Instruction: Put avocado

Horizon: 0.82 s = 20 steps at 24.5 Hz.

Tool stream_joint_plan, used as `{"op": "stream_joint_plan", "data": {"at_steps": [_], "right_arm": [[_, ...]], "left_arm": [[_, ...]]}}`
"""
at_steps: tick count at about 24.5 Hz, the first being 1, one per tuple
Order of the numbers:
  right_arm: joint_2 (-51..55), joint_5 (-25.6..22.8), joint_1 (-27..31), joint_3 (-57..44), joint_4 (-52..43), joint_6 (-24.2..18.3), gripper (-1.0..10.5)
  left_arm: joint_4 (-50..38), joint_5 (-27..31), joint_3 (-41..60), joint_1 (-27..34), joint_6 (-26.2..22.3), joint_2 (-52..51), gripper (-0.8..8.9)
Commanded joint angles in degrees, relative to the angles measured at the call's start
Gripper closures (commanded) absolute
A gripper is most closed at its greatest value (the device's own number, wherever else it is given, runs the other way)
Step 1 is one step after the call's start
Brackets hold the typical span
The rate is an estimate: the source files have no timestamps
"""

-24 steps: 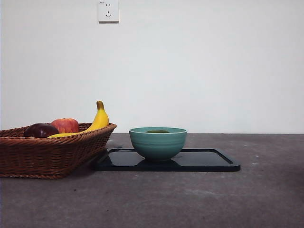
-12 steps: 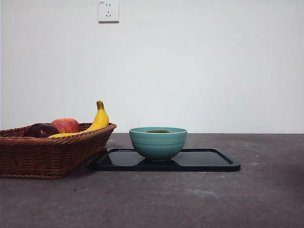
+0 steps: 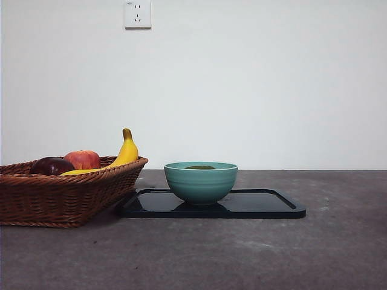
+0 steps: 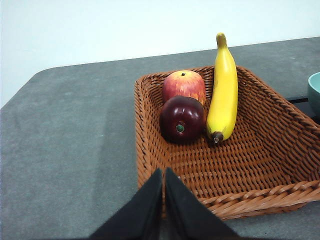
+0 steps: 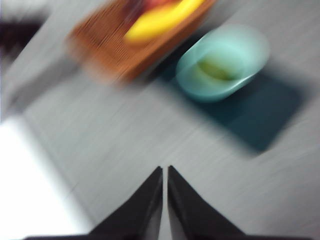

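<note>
The avocado sits inside the teal bowl; from the front only its dull green top shows above the rim. In the right wrist view, badly blurred, it reads as a green patch in the bowl's hollow. The bowl stands near the middle of a dark tray, which lies flat on the gray table.

Just left of the tray, w/ its near corner overlapping the tray's left end in the front view, is a wicker basket. In it: a red apple, a dark maroon fruit touching the apple, and a banana lying alongside both, its stem end up over the basket's far rim.

Left gripper: jaws pressed together, holding nothing, above the basket's near rim, well apart from the fruit. Right gripper: jaws also pressed together, empty, over bare table, w/ bowl and basket further off in its view. Neither arm shows in the front view.

A white wall socket is on the wall behind, above the basket.
</note>
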State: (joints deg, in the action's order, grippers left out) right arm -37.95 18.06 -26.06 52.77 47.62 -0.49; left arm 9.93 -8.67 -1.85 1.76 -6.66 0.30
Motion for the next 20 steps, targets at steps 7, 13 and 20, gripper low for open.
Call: {"op": "stream_joint_plan", "data": {"at_steps": [7,13,20], "right_arm": [[20.31,-0.76,22.95,-26.56,-32.72,-1.9,9.4],[30.32,-6.32,24.65,-40.74,-42.88,-1.66,9.4],[36.83,-11.06,24.68,-49.77,-46.53,-0.98,9.4]], "left_arm": [[0.42,0.13,1.16,0.15,0.31,-0.11,8.05],[0.42,0.13,1.16,0.15,0.31,-0.11,8.05],[0.42,0.13,1.16,0.15,0.31,-0.11,8.05]]}}
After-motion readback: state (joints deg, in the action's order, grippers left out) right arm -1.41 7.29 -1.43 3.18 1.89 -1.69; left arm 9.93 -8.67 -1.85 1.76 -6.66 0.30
